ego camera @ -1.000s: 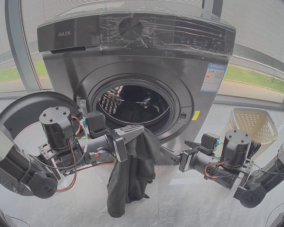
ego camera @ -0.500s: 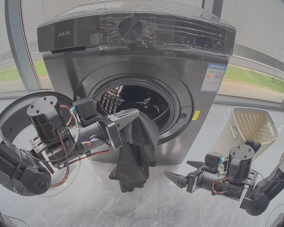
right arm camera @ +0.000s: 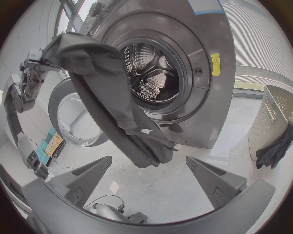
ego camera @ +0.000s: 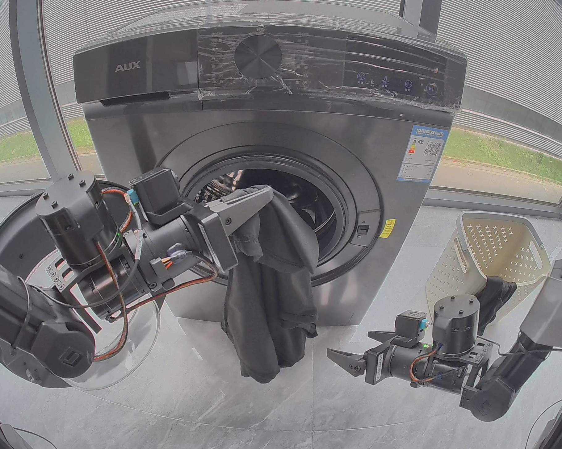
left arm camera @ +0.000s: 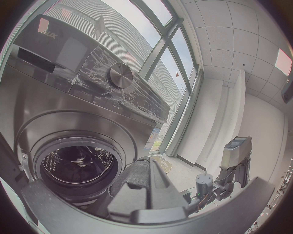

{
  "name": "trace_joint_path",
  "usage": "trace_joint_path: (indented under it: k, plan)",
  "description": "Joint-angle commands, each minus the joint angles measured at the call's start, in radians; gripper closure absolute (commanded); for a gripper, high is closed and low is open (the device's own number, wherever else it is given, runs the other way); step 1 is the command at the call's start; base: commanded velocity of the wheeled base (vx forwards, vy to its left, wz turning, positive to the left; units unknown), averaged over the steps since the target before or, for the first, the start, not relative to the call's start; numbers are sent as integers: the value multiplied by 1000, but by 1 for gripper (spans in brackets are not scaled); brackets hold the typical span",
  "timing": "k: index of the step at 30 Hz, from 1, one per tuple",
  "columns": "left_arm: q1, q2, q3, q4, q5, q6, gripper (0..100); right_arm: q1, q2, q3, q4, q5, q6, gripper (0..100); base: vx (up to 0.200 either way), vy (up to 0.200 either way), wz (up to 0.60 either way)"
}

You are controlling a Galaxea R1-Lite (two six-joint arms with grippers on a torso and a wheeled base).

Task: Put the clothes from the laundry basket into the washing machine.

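My left gripper [ego camera: 260,199] is shut on a dark grey garment [ego camera: 272,283] and holds it in front of the washing machine's open drum [ego camera: 307,201]. The garment hangs down past the drum's lower rim to just above the floor, and it also shows in the right wrist view [right arm camera: 122,118]. Inside the drum lies another dark piece of clothing [right arm camera: 169,86]. My right gripper [ego camera: 356,352] is open and empty, low over the floor to the right of the hanging garment. The cream laundry basket [ego camera: 509,244] stands at the right with a dark cloth [ego camera: 494,299] draped over its edge.
The machine's round door [ego camera: 21,235] is swung open at the left, behind my left arm. The pale tiled floor [ego camera: 347,416] spreads out in front of the machine. Windows run behind and beside the machine.
My left gripper has lifted the garment up and toward the drum opening. My right arm has pulled back and dropped lower, away from the garment.
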State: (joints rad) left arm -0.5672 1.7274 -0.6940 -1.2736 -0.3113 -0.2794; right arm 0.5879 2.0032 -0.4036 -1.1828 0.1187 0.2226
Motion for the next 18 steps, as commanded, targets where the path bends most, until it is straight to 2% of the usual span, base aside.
trace_joint_path:
  k: [1, 5, 13, 18]
  plan:
    - [0, 3, -32, 3, 1, -1, 100, -56, 147, -41, -34, 22, -46, 0, 0, 0, 0]
    - [0, 0, -30, 3, 1, -1, 100, -72, 262, -89, -106, 29, -71, 0, 0, 0, 0]
    - [0, 7, -21, 7, 11, 0, 100, -74, 361, -184, -92, 50, -72, 0, 0, 0, 0]
    - [3, 9, -22, 22, 21, 5, 100, -74, 428, -196, -94, 55, -75, 0, 0, 0, 0]
